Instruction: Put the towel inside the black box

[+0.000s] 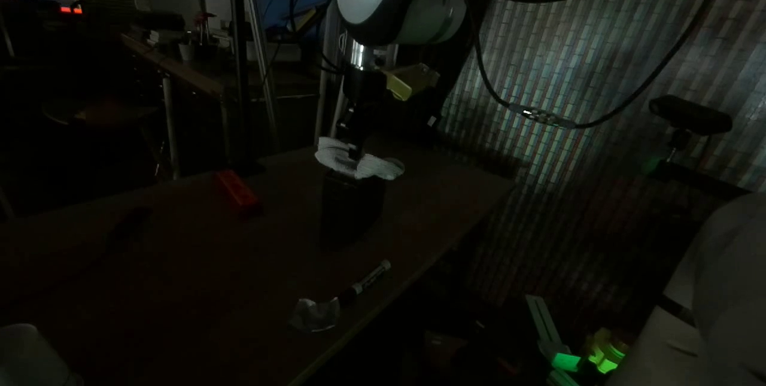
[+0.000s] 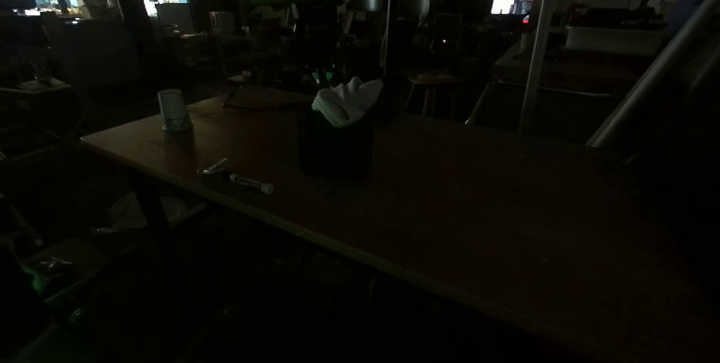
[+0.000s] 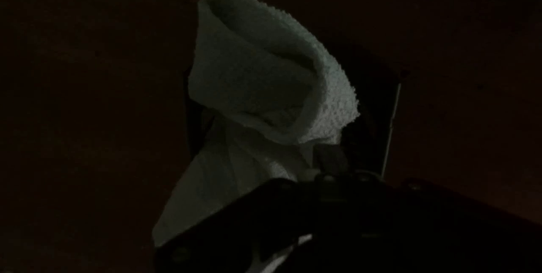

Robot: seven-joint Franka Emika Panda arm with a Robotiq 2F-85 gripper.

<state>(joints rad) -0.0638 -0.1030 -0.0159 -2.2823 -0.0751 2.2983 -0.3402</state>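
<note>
Gripper is clamped on the white towel, which shows folded at the top of the black box.

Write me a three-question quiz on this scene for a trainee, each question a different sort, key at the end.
1. True or false: the marker lies on the table, outside the black box.

2. Multiple choice: where is the white towel?
A) Spread flat on the table
B) At the open top of the black box
C) Wrapped around the marker

3. Short answer: what colour is the bar-shaped block on the table in an exterior view?

Key:
1. True.
2. B; much of it shows above the box in both exterior views.
3. Red.
</note>
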